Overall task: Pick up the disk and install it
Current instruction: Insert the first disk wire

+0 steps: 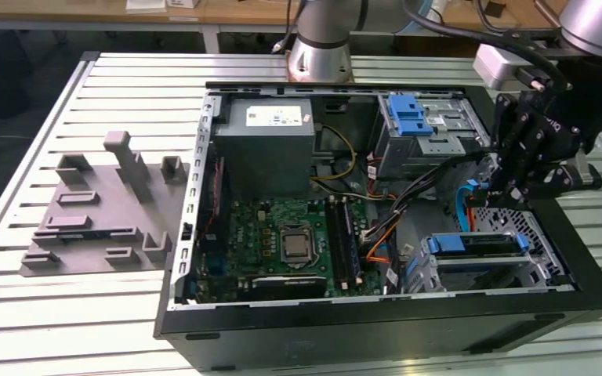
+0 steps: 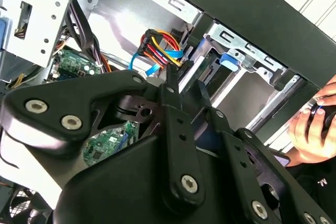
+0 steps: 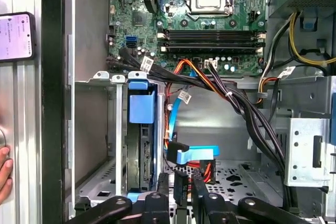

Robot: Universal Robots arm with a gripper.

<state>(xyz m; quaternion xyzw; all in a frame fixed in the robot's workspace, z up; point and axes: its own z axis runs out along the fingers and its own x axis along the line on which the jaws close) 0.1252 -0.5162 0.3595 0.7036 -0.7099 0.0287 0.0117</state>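
The disk (image 3: 139, 150) stands on edge in its blue carrier inside the lower drive cage (image 3: 100, 182), at the case corner toward the exterior view's right; whether it is fully seated cannot be determined. The gripper (image 3: 180, 188) hangs just beside the cage opening; its jaws are partly open. Probable hazard: the blue data cable (image 3: 197, 154) and the black-and-orange cable bundle (image 3: 231, 95) lie close to the gripper, so any lateral travel could snag a connector or drag a cable across the bay. A tilted carrier could bind against the cage rails. A person's hand (image 3: 4, 174) rests at the case wall (image 3: 52, 103), near the arm's working envelope.
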